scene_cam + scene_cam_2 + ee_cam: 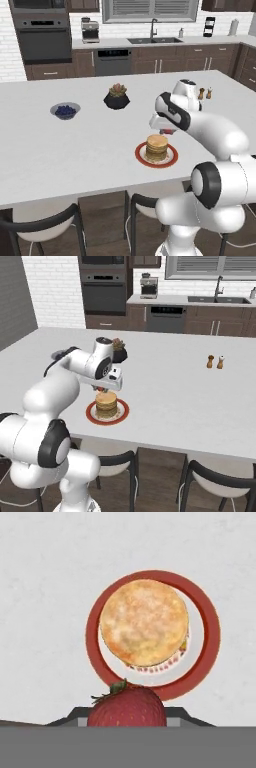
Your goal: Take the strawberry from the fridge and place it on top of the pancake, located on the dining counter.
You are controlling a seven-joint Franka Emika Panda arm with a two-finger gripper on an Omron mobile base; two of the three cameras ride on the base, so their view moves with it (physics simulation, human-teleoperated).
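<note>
Our arm bends forward and low, wrist turned down. Our gripper (102, 389) points straight down (fingers mostly hidden), closed on the strawberry (127, 706), seen at 6 o'clock in hand view.

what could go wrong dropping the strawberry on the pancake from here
1. In the hand view the strawberry sits toward the plate's rim rather than centred over the pancake, so a release now might land it off the stack.
2. The gripper hangs just above the stack; a roundish berry let go from there could roll off onto the plate or the dining counter.
</note>
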